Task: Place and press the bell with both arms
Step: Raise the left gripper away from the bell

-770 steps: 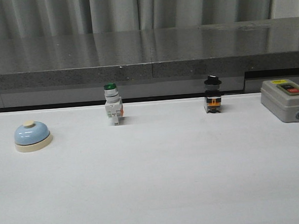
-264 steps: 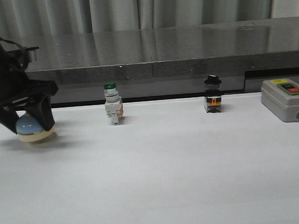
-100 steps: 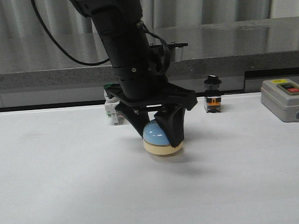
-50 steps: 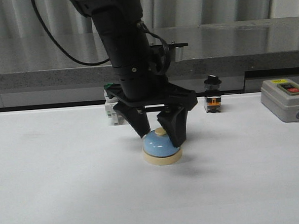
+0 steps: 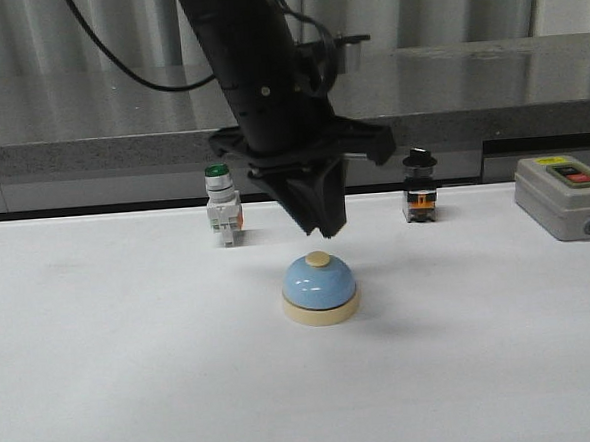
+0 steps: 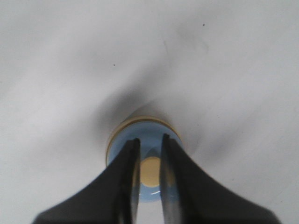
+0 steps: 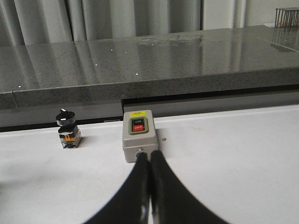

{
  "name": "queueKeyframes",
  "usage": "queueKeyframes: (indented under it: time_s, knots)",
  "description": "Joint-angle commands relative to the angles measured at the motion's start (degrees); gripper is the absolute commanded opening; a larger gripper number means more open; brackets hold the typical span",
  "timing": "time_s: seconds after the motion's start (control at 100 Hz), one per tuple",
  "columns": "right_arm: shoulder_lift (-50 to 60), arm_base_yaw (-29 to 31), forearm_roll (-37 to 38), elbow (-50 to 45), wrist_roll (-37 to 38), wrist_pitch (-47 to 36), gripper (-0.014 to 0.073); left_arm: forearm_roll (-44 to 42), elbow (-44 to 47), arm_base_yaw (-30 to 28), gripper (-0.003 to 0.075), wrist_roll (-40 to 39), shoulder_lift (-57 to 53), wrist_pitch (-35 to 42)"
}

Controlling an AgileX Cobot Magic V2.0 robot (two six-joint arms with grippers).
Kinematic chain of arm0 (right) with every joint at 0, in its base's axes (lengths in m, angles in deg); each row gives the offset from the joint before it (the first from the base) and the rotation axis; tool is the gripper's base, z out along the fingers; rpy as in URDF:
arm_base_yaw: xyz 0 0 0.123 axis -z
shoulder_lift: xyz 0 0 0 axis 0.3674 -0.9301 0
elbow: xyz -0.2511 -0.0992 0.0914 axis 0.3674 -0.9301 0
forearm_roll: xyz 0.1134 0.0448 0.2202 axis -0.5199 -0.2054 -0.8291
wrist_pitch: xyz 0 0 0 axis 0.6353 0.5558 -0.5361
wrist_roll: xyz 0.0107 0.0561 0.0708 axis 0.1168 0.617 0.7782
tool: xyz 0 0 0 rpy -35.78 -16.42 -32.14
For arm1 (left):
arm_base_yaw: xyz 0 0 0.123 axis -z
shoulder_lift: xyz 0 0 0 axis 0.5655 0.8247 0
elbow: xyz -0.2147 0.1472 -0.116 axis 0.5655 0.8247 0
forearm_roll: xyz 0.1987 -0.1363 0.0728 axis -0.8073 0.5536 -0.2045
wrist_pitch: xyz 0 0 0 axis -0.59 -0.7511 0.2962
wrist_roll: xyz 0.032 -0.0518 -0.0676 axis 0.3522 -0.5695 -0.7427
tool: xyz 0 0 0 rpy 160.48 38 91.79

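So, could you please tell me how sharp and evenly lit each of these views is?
Front view: sharp, evenly lit, a soft shadow beside the bell under the left gripper, and sheen on the counter. Left wrist view: soft overall, the fingers blurred, with a broad grey shadow across the table. Right wrist view: the grey box is sharp, but the right gripper up close is blurred.
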Motion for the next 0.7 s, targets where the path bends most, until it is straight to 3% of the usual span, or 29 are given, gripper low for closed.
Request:
queueKeyframes:
  time_s: [0.0, 0.27, 0.69]
  knots:
    - [0.80, 0.37, 0.42, 0.81, -0.23, -4.55, -0.0060, 0.66, -1.93, -1.15, -0.0018, -1.83, -5.71, 0.97]
    - [0.80, 0.37, 0.42, 0.81, -0.23, -4.55, -0.0060, 0.75, -1.83, -7.05, -0.0020, -2.15, -11.13, 0.64]
    - [0.80, 0.37, 0.42, 0.81, -0.23, -4.55, -0.0060, 0.79, -1.77, -22.85, -0.0020, -2.15, -17.70, -1.89]
